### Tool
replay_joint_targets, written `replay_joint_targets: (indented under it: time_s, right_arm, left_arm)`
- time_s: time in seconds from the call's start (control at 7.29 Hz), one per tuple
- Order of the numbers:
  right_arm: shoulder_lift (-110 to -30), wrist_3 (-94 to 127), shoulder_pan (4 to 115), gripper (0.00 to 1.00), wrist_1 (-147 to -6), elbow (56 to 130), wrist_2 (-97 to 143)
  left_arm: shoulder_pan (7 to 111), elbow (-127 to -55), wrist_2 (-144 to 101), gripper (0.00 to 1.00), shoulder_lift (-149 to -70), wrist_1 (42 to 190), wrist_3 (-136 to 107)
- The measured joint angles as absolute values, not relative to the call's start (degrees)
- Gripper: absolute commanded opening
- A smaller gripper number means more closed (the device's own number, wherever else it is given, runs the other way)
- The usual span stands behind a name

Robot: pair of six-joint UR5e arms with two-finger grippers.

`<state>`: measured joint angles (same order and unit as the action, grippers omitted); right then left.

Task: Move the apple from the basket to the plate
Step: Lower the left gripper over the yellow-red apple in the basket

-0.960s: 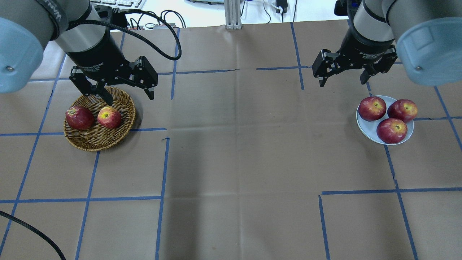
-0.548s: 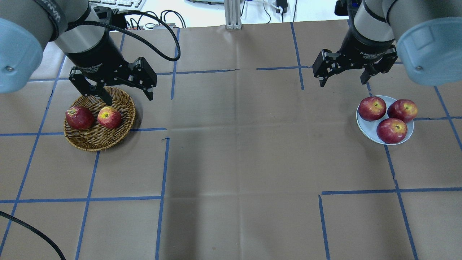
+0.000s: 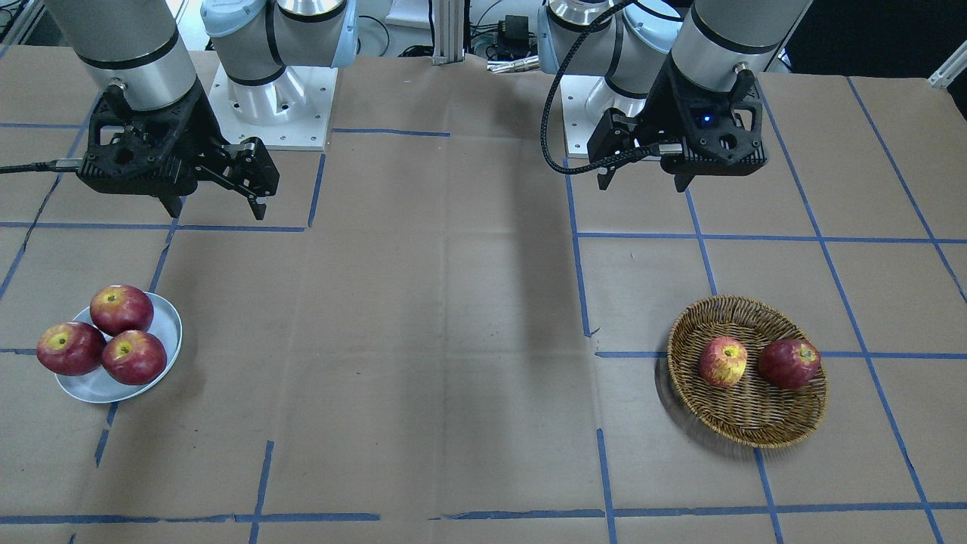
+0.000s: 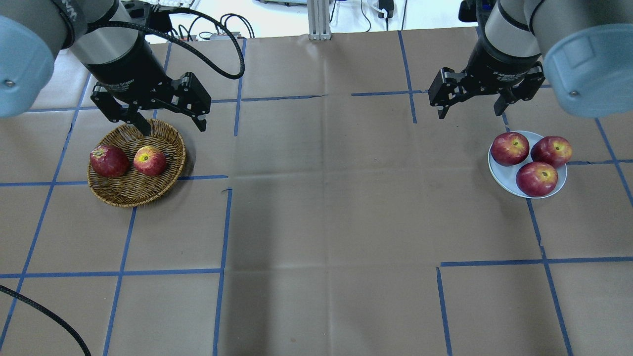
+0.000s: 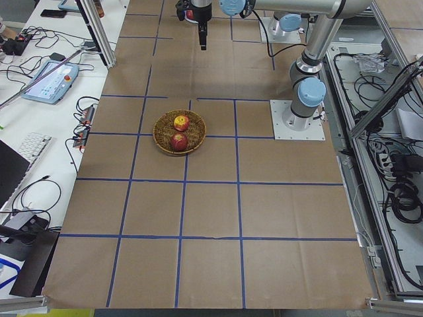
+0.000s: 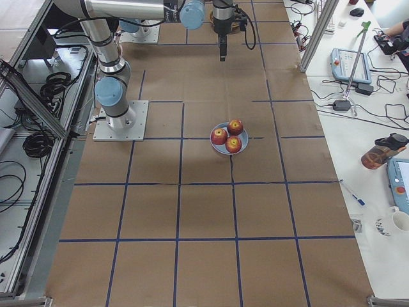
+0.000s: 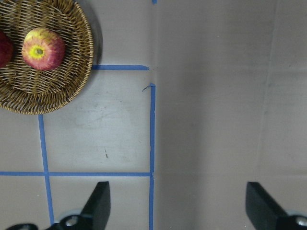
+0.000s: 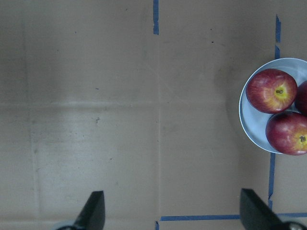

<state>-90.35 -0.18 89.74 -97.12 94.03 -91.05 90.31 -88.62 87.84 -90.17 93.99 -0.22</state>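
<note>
The apple [image 4: 150, 160], light red with yellow patches, lies in the wicker basket [image 4: 138, 198] beside a dark red apple [image 4: 109, 160]. It also shows in the front view [image 3: 723, 361] and the left wrist view [image 7: 43, 49]. My left gripper [image 4: 174, 129] is open and empty, raised over bare table beside the basket. The pale blue plate [image 4: 502, 175] at the right holds three dark red apples. My right gripper [image 4: 468, 112] is open and empty, raised beyond the plate, which shows in the right wrist view [image 8: 252, 122].
The table is covered in brown paper with blue tape lines [image 4: 222, 222]. Both arm bases [image 3: 264, 98] stand at the robot's edge. Cables and a keyboard [image 4: 163, 5] lie beyond the far edge.
My left gripper has shifted slightly up the overhead view, away from the apples in the basket, still open. The right arm and all apples have not moved.
</note>
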Motion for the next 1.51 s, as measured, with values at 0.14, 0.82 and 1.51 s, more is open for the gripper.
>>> replay_joint_targets:
  time_s: [0.14,0.82,1.51]
  right_arm:
    - [-90.4,-0.2,89.7,1.0,-97.1,94.0,-91.1]
    - [-90.4,-0.2,89.7,1.0,-97.0,94.0,-91.1]
    - [-90.4,-0.2,89.7,1.0,-97.0,94.0,-91.1]
  left_arm:
    - [90.2,-89.1,88.1,0.99,-90.0,93.7,0.8]
    - [82.8,-92.5,89.2,0.98,-95.8,83.9,18.1]
    - [76.3,-98.3,92.2,0.99,-106.4,62.6,35.6]
